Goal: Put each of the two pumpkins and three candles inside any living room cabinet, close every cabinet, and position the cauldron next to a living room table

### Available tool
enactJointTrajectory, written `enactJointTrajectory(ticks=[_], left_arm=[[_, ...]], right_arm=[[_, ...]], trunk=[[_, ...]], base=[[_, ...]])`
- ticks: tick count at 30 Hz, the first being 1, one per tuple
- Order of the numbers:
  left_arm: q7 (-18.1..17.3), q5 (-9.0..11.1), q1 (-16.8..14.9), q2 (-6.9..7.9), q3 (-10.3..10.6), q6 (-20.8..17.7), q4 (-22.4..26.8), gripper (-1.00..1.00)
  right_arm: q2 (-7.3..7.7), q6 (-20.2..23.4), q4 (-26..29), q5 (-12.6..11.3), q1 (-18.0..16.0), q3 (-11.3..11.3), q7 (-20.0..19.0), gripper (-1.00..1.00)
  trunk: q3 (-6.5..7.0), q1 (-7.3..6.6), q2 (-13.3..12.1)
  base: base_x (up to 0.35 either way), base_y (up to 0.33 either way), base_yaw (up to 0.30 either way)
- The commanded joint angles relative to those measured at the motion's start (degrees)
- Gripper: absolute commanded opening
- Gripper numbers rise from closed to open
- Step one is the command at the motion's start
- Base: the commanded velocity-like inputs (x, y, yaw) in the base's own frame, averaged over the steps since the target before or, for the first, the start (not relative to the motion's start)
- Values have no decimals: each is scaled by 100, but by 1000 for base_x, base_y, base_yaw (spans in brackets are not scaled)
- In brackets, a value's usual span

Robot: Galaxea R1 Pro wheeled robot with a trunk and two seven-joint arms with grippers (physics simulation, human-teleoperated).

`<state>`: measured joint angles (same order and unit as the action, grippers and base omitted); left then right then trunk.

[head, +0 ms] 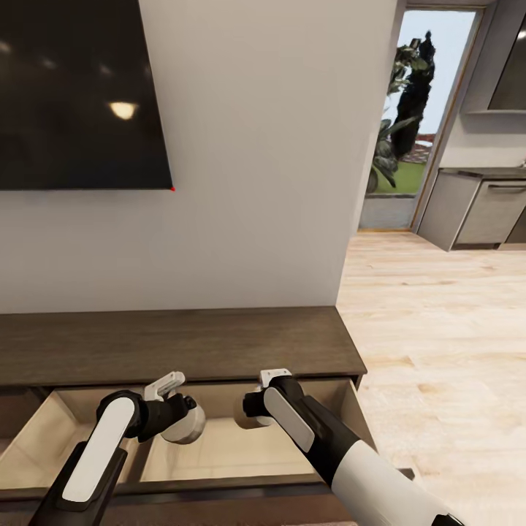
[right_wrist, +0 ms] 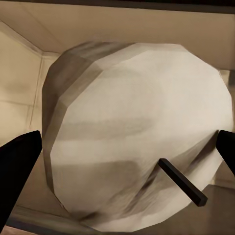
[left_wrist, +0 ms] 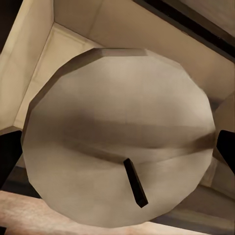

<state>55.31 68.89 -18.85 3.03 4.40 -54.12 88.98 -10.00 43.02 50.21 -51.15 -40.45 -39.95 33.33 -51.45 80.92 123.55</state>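
While my left gripper point(head: 177, 422) and right gripper point(head: 248, 410) each clamp a candle point(left_wrist: 120, 134) above the cabinet's point(head: 183, 343) open drawer point(head: 44, 438), a tilted release could roll them

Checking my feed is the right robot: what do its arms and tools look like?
Both arms are glossy black with long white panels along the links. The left arm is slimmer in view; the right arm ends in a broad white shell segment. Each wrist carries a small pale grey bracket. The left tool and right tool have dark black fingers.
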Motion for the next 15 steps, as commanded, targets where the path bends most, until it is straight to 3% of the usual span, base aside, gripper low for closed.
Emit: enactJointTrajectory(ticks=[1,15], left_arm=[[59,53,-5,4,8,-2,6,-100],[58,54,-5,3,7,-2,6,-100]], right_arm=[[0,-3,6,-53,-6,-12,60,-100],[0,-4,7,-53,-6,-4,-29,-100]], trunk=[[-24,22,44],[-275,329,606]], base=[[0,0,0],[0,0,0]])
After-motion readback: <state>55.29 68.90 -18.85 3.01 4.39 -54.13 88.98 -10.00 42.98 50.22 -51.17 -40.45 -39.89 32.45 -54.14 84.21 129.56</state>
